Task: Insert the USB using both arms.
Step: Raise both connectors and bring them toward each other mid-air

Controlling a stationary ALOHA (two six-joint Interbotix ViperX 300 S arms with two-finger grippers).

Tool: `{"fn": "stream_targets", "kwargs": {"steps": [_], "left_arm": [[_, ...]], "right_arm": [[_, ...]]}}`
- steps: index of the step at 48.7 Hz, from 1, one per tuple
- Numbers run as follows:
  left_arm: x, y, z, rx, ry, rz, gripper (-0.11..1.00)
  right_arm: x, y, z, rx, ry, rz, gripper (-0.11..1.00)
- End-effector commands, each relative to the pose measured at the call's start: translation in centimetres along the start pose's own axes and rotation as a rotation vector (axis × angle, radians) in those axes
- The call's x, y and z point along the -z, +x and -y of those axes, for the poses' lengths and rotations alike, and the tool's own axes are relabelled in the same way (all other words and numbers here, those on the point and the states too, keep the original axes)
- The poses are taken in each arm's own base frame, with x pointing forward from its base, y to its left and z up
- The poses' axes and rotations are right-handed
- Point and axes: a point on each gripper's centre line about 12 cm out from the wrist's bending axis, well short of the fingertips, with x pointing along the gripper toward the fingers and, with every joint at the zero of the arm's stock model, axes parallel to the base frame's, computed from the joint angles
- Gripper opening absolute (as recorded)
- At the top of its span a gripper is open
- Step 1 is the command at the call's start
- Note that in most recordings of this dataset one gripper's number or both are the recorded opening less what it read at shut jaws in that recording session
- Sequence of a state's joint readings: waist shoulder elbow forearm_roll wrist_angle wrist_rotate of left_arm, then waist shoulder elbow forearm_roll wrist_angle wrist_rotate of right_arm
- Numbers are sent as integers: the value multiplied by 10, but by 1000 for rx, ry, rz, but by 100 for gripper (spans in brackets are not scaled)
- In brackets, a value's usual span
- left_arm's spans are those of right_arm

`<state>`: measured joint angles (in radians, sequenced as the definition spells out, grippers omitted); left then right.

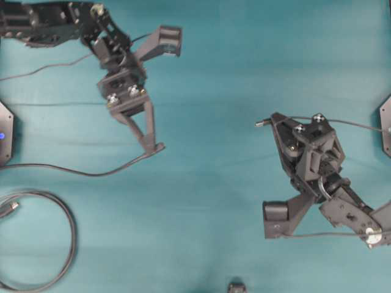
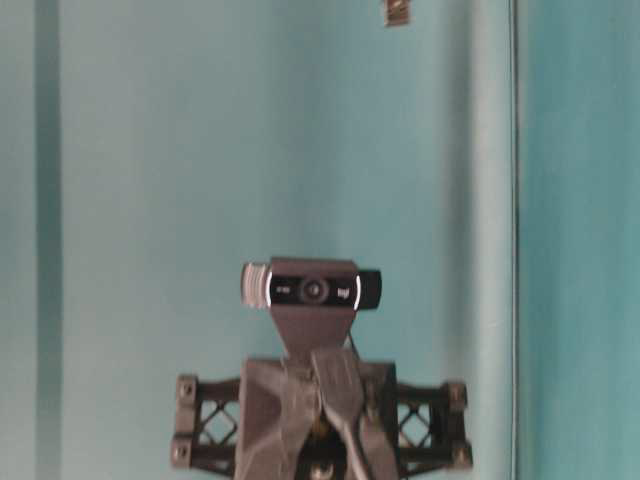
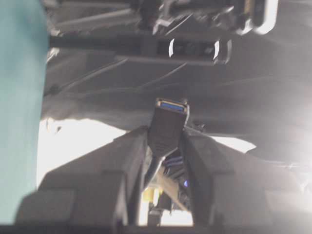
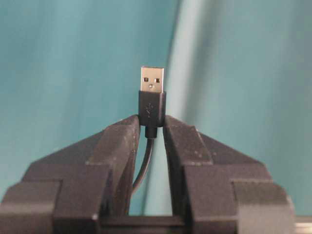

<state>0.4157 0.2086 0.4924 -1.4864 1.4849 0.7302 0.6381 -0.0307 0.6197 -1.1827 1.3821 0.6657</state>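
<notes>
Both cable ends are picked up; step in hand is alignment before mating.

Right tool [image 4: 151, 127]: fingers closed on the black plastic housing just behind the small silvery metal USB plug [image 4: 152, 80]. The plug stands proud of the fingertips on its short dark collar, broad side toward the wrist camera, straight between the fingers.

Left tool [image 3: 165, 139]: fingers closed on the black blocky socket end [image 3: 168, 124], blue-lined mouth pointing away from the tool, past the fingertips. Wrist view is blurred, so the tilt of the socket can't be told.

Overhead: left tool [image 1: 154, 146] and right tool [image 1: 264, 124] are well apart over the teal table [image 1: 232, 55]. The plug points out of the right tool's tip toward the left side; the socket's cable trails off behind the left tool.

Next, as I judge it: bring the tips together, get the plug and socket mouth coaxial and rolled to match, then push straight in. Risk is the plug pivoting in the grip, since it is held by the back of its housing.
</notes>
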Motion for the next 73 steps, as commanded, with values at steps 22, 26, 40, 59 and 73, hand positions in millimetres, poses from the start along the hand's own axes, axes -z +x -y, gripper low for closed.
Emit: {"fn": "stream_targets", "kwargs": {"steps": [22, 26, 40, 59, 73], "left_arm": [[-35, 1, 2, 53, 69, 1, 26], [-44, 2, 0, 51, 77, 1, 26], [-53, 10, -8, 88, 52, -7, 26], [-50, 28, -18, 102, 12, -48, 26], [-56, 30, -15, 136, 6, -27, 26]], "right_arm": [[-8, -3, 14, 148, -45, 108, 20], [-6, -1, 11, 140, -56, 114, 20], [-6, 1, 4, 112, -81, 146, 20], [-12, 1, -1, 96, -99, 211, 20], [-22, -2, 3, 134, -133, 293, 20]]}}
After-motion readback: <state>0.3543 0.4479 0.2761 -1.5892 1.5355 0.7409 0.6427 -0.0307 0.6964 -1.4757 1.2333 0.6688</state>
